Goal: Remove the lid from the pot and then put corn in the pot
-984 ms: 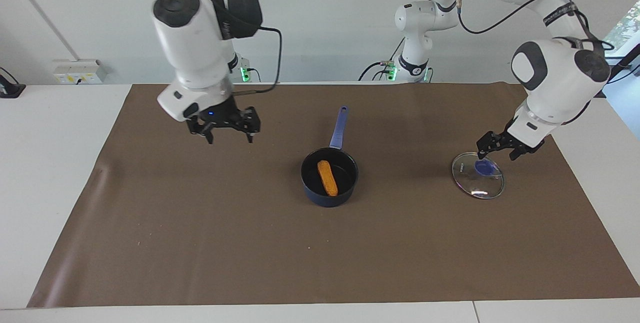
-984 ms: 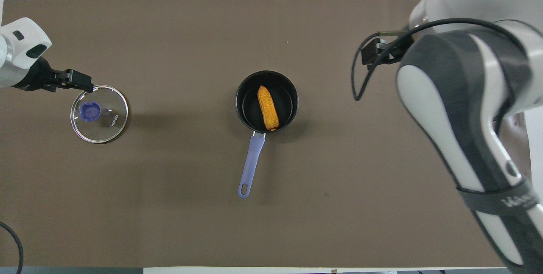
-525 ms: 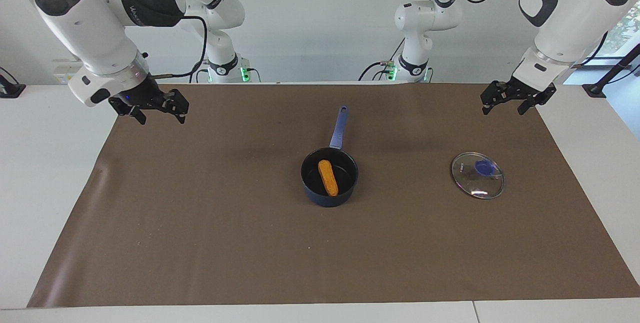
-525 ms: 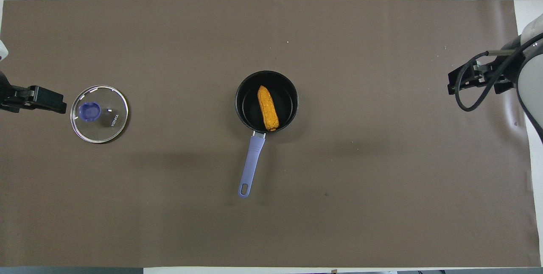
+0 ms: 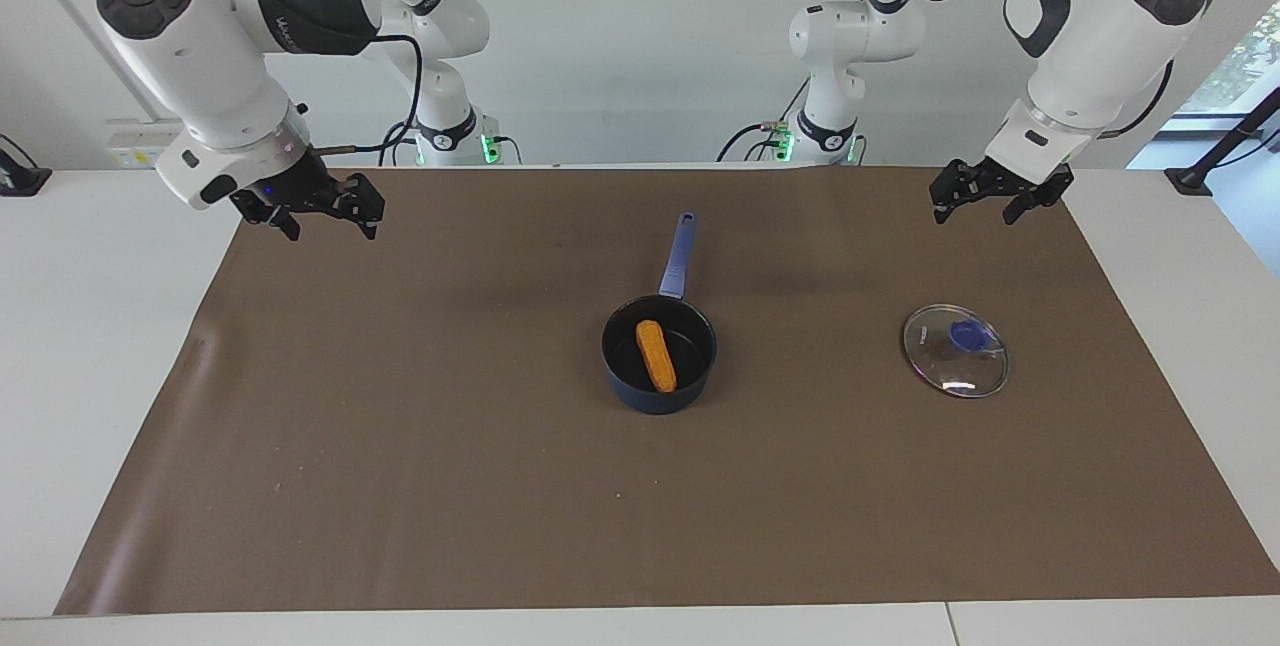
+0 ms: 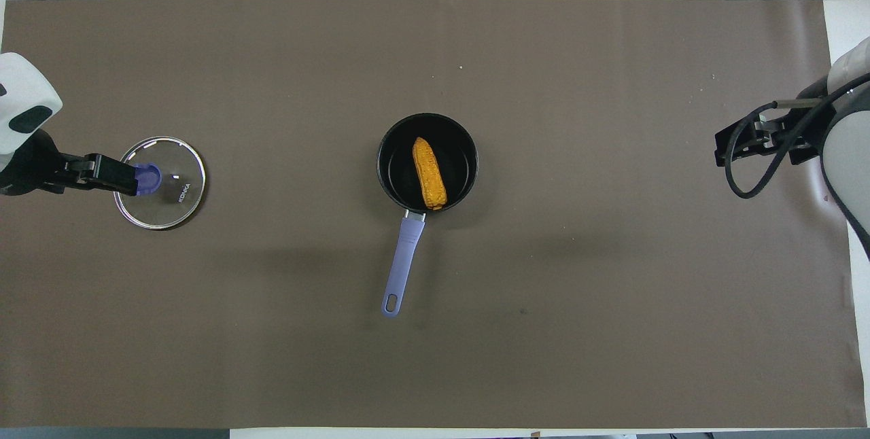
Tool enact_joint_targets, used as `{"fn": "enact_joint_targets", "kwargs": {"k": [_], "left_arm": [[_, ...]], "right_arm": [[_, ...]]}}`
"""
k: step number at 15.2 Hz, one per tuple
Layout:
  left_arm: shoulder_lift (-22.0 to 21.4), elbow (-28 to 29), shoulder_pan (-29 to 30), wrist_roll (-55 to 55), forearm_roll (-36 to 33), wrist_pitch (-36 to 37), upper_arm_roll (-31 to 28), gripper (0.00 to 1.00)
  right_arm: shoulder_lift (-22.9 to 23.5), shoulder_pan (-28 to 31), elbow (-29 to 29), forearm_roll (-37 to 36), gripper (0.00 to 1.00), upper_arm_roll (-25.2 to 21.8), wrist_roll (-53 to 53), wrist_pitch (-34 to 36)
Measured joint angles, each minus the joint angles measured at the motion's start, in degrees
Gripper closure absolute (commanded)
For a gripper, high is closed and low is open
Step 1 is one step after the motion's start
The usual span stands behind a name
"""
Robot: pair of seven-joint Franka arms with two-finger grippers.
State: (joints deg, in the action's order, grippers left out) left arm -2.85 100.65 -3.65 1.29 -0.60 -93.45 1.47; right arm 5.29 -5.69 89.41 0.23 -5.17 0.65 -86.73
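Note:
The dark blue pot [image 5: 655,398] [image 6: 383,167] stands uncovered at the middle of the brown mat, its long handle [image 5: 677,256] [image 6: 402,262] pointing toward the robots. The yellow-orange corn [image 5: 655,354] [image 6: 429,172] lies inside it. The glass lid [image 5: 955,366] [image 6: 173,184] with its blue knob lies flat on the mat toward the left arm's end. My left gripper [image 5: 975,214] [image 6: 126,179] hangs open and empty, high over the lid's edge and not touching it. My right gripper [image 5: 330,231] [image 6: 731,147] hangs open and empty over the mat at the right arm's end.
The brown mat [image 5: 400,486] covers most of the white table [image 5: 90,346]. Bare white table shows at both ends and along the edge farthest from the robots.
Both grippers have pulled back toward their own ends. The right one left the space beside the pot; the left one lifted away from the lid. Pot, corn and lid have not moved.

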Motion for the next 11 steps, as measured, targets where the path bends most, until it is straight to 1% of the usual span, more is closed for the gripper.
{"fn": "enact_joint_targets", "kwargs": {"k": [3, 6, 9, 11], "left_arm": [[0.00, -0.95, -0.65, -0.54, 0.00, 0.68, -0.03, 0.00], [0.00, -0.97, -0.52, -0.56, 0.00, 1.38, -0.46, 0.00], [0.00, -0.97, -0.50, -0.63, 0.00, 1.38, -0.63, 0.00], [0.00, -0.97, -0.50, -0.78, 0.00, 1.38, -0.63, 0.00]], "right_arm": [[-2.14, 0.35, 1.82, -0.24, 0.00, 0.02, 0.00, 0.00], [-3.96, 2.36, 3.69, -0.35, 0.00, 0.16, -0.09, 0.00], [-4.03, 5.11, 3.82, -0.36, 0.00, 1.31, -0.37, -0.15], [-3.99, 5.64, 3.82, -0.36, 0.00, 1.65, -0.38, -0.17]]}}
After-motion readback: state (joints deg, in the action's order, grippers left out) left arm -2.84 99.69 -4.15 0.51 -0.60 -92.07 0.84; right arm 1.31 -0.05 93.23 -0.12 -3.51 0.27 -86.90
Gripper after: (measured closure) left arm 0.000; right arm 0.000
